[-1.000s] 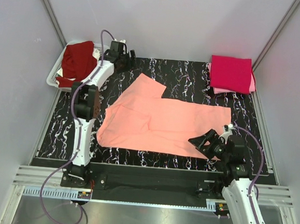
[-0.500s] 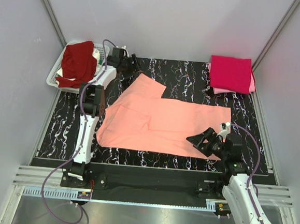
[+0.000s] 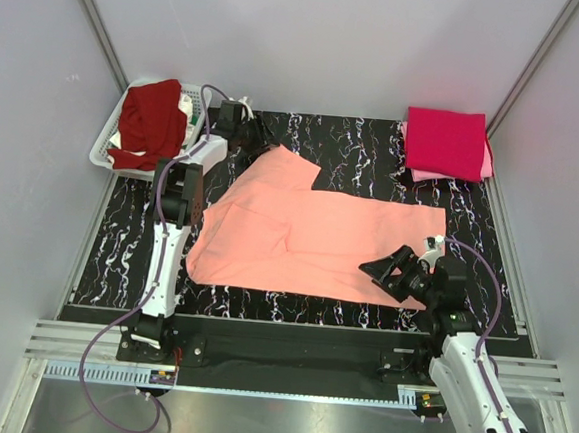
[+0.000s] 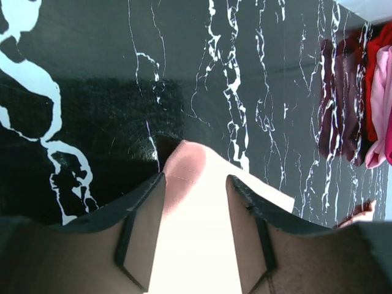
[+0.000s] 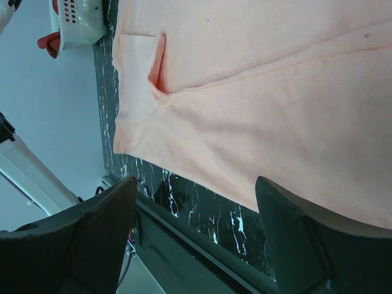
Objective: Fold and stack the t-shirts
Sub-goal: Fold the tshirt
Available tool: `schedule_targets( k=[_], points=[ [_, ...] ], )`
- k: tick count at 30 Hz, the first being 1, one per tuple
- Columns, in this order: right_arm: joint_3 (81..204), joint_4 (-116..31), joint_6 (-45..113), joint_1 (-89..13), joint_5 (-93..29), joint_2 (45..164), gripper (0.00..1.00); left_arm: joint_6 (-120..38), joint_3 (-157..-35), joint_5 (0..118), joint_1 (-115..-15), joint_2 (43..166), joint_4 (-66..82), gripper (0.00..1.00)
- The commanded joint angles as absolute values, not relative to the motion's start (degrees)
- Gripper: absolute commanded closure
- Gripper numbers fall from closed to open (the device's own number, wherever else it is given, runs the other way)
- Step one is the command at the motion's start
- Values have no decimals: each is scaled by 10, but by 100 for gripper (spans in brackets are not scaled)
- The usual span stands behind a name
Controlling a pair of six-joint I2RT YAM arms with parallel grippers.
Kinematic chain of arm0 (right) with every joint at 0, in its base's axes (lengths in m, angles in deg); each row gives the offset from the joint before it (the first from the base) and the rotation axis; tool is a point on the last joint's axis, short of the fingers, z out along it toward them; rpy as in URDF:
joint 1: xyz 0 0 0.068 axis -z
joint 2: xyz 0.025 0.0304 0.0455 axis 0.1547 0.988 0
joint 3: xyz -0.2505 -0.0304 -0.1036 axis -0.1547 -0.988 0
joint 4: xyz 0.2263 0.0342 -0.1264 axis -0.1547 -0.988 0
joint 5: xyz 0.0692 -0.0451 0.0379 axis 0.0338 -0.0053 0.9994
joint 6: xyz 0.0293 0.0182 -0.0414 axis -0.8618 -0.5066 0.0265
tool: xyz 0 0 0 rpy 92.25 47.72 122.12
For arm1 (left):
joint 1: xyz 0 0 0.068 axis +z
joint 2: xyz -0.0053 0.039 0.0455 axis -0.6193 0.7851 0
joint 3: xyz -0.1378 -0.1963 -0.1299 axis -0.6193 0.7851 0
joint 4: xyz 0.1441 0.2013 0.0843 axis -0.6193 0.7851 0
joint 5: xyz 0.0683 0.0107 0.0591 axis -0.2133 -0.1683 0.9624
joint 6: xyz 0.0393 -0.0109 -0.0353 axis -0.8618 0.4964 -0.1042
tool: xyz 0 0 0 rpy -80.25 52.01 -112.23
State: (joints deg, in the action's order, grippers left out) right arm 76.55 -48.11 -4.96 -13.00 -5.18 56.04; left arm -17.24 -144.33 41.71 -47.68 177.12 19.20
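The salmon-peach t-shirt (image 3: 308,233) lies spread on the black marbled mat (image 3: 365,147). My left gripper (image 3: 252,133) is at the shirt's far left corner. In the left wrist view this gripper (image 4: 196,180) is open, and its fingers (image 4: 144,226) stand either side of the shirt's tip (image 4: 190,165). My right gripper (image 3: 386,270) is open and empty over the shirt's near right edge. In the right wrist view this gripper (image 5: 196,184) hangs above the hem (image 5: 257,122). A dark maroon t-shirt (image 3: 147,120) lies in the basket. A folded crimson t-shirt (image 3: 446,141) rests on a light pink one (image 3: 487,168).
The white plastic basket (image 3: 104,150) stands off the mat's far left corner, beside the left arm. The folded stack sits at the far right corner and also shows in the left wrist view (image 4: 380,92). Grey walls enclose the table on three sides. A metal rail (image 3: 278,361) runs along the near edge.
My left gripper has moved right and onto the shirt's far left corner, with the arm stretched out. My right gripper has shifted slightly left along the near edge.
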Motion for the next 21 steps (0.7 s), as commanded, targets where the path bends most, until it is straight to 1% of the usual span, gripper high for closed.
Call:
schedule_targets(
  k=[1,4,8,9,12,16,20,21],
  points=[
    [764,-447,-51,-135,-37,564,15,-181,-1436,407,-484,1766,220,50],
    [763,-442,-51,-135,-36,570,14,-189,-1438,416,-487,1764,225,51],
    [763,-437,-51,-135,-35,577,14,-191,-1445,421,-489,1767,230,61],
    [763,-436,-51,-135,-34,580,14,-192,-1447,421,-489,1769,231,67],
    [763,-433,-51,-135,-33,585,15,-195,-1453,426,-492,1770,235,77],
    [763,-428,-51,-134,-33,592,14,-201,-1457,440,-495,1769,241,100],
    [769,-431,-49,-135,-42,601,14,-206,-1439,469,-493,1746,262,100],
    [782,-447,-49,-135,-50,604,14,-206,-1408,477,-489,1720,260,100]
  ],
)
